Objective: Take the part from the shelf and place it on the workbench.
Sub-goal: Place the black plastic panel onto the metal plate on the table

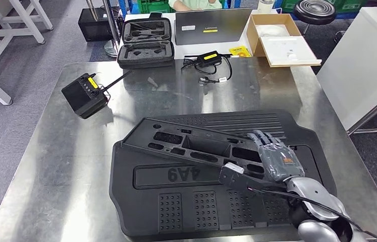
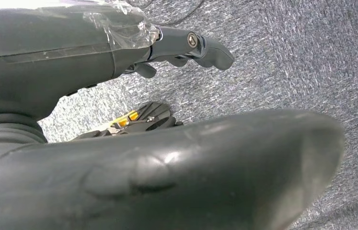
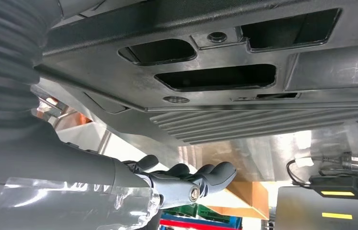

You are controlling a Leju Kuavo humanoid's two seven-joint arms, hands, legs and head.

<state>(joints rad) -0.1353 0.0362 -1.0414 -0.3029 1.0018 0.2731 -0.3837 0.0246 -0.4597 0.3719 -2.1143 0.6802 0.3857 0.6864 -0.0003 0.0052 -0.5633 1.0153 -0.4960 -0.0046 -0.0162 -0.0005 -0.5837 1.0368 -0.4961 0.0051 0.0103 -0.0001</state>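
Workbench [image 1: 50, 146] of bare steel carries the big black part [image 1: 176, 201] flat at its near middle, marked 4A9; a smaller black panel [image 1: 196, 143] lies across its far half; the right hand [image 1: 272, 154] hovers above the part's 3 o'clock, fingers straight and spread, gripping nothing; the left hand [image 2: 181, 48] hangs over grey carpet, fingers loosely extended, empty; a small black box [image 1: 85, 95] sits at 10 o'clock.

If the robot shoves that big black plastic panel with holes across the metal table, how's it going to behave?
The slotted panel looks like rigid moulded plastic, so it probably slides as one piece. It lies partly on the ribbed mat, which may catch it. The right hand hovers over one end, so an off-centre push would likely pivot it.
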